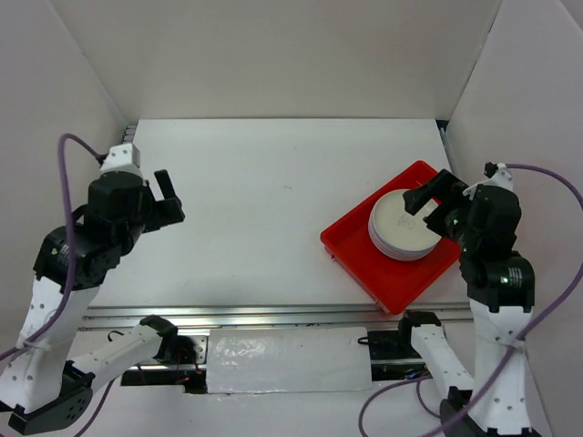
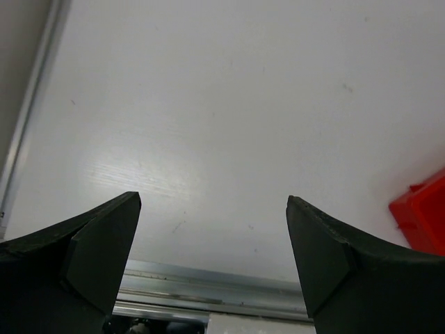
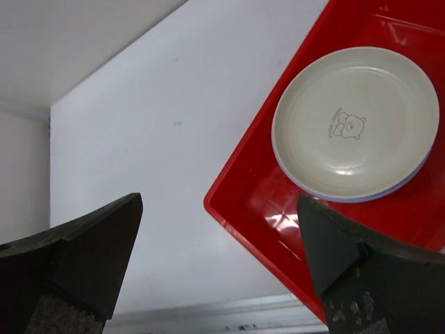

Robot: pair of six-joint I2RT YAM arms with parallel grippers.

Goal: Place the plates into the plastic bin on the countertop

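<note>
Cream-topped stack of round pastel plates (image 1: 404,225) inside glossy red plastic bin (image 1: 401,287). Right jaws wide apart, empty, near stack: lift clear, no nudging. Left jaws wide, empty.

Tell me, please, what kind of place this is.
Probably a robot test cell, not a real kitchen: plain white walls box in a white countertop, and the left arm and right arm are mounted behind a metal rail at its near edge.
</note>
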